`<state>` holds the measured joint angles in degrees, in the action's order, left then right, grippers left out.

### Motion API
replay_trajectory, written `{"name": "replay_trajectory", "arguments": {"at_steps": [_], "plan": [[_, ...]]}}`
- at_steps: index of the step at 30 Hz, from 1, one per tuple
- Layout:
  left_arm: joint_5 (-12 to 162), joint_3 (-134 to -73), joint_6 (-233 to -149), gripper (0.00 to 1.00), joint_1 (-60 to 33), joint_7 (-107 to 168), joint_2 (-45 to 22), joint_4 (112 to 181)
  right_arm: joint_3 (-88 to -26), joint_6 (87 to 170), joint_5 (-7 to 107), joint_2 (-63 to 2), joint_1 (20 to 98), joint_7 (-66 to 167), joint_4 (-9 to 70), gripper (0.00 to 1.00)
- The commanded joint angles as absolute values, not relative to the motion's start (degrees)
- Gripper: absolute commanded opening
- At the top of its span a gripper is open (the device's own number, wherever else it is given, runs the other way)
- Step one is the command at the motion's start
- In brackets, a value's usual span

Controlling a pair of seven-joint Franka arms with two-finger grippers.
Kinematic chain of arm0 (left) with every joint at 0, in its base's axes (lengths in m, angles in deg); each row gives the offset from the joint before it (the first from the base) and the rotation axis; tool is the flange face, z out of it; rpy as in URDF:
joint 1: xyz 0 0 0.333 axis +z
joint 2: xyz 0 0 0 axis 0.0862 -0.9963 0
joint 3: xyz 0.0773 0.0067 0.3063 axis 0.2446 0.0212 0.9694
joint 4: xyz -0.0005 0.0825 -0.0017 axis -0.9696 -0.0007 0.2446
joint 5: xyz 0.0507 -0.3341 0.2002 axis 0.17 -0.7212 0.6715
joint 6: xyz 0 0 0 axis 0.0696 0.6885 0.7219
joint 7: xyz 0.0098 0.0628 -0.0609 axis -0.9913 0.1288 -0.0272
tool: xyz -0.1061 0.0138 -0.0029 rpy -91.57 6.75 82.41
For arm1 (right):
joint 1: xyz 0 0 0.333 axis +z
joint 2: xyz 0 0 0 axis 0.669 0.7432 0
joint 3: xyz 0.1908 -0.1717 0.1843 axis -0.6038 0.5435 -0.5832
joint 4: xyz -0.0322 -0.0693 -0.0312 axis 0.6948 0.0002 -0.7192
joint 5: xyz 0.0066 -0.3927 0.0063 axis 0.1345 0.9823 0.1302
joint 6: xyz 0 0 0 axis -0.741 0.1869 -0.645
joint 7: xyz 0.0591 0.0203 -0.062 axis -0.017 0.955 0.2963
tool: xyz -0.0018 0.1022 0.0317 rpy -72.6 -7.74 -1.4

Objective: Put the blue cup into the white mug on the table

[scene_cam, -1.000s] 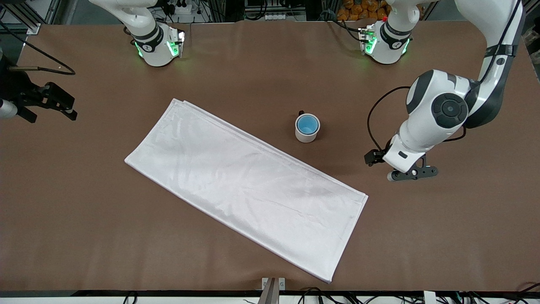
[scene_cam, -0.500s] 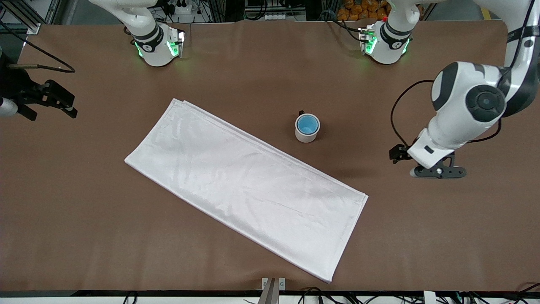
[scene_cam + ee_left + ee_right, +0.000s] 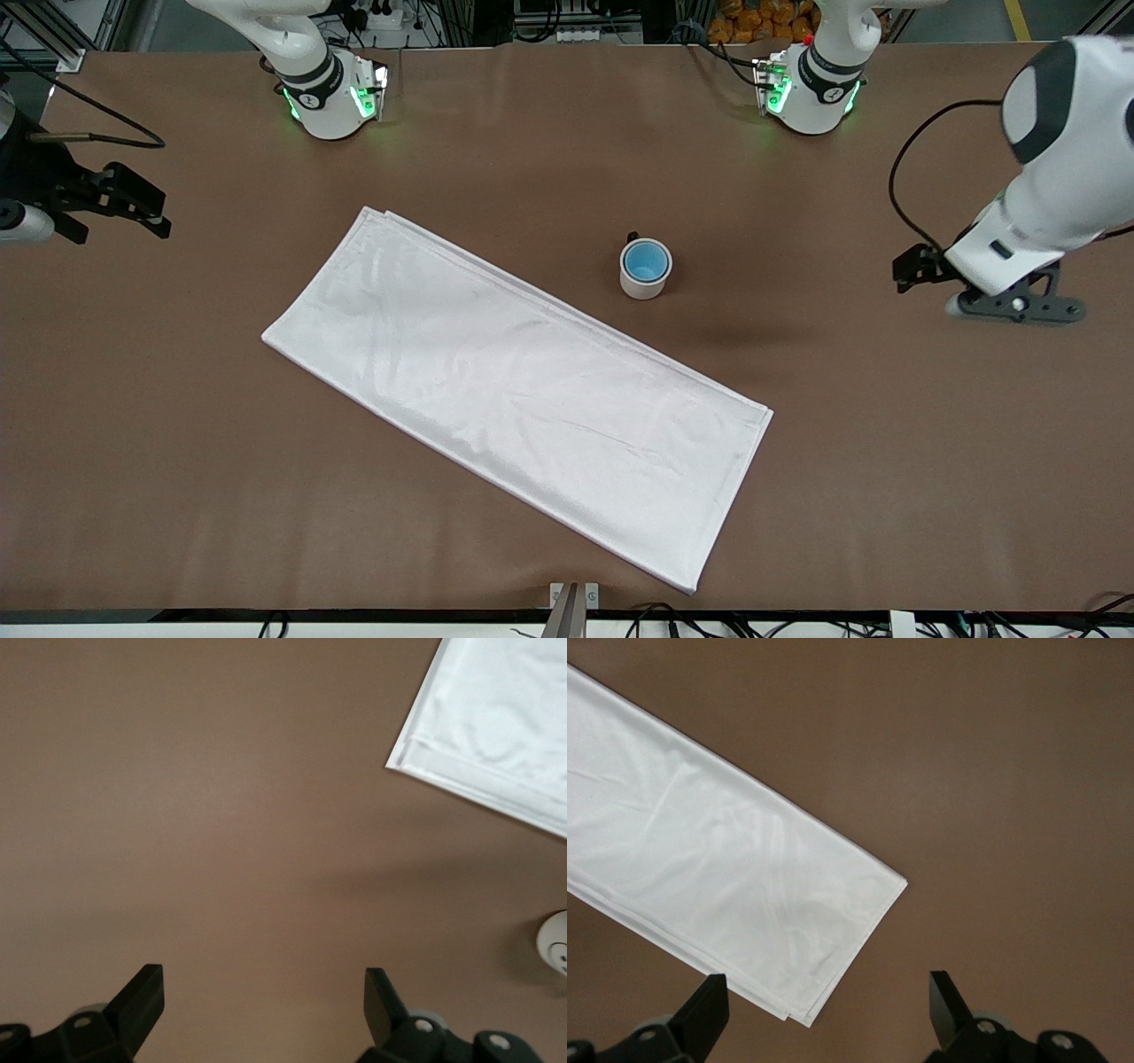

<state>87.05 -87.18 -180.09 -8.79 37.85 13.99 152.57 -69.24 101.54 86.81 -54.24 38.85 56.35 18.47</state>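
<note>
Blue cup (image 3: 645,260) sits inside white mug (image 3: 644,282); both grippers' jaws apart, empty.

Your left gripper (image 3: 1015,306) hangs up in the air over the table's left-arm end, out at three o'clock in the front view, its fingers (image 3: 142,997) spread wide and holding nothing. Your right gripper (image 3: 133,202) sits out at nine o'clock over the right-arm end, fingers (image 3: 702,1010) parted too, also holding nothing.
</note>
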Motion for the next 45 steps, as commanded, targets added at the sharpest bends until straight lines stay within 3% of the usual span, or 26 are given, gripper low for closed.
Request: {"name": "replay_trajectory", "arguments": {"at_steps": [1, 17, 32, 45], "plan": [[84.6, -87.0, -179.4, 1.0, -7.3, 38.9, 18.6, 153.3, -69.0, 101.7, 85.8, -55.2, 38.9, 56.2, 19.3, 1.0], [83.1, -89.4, -174.3, 1.0, -4.7, 45.3, 21.2, 148.0, -69.0, 104.0, 85.8, -57.0, 39.5, 56.2, 23.4, 1.0], [80.5, -89.5, -174.3, 1.0, -5.4, 44.5, 17.1, 145.9, -68.9, 103.9, 86.5, -56.6, 40.4, 55.5, 22.7, 1.0], [81.7, -89.6, -170.5, 1.0, -5.5, 44.6, 13.8, 139.5, -68.8, 103.4, 86.6, -56.6, 40.8, 55.4, 22.5, 1.0]]}}
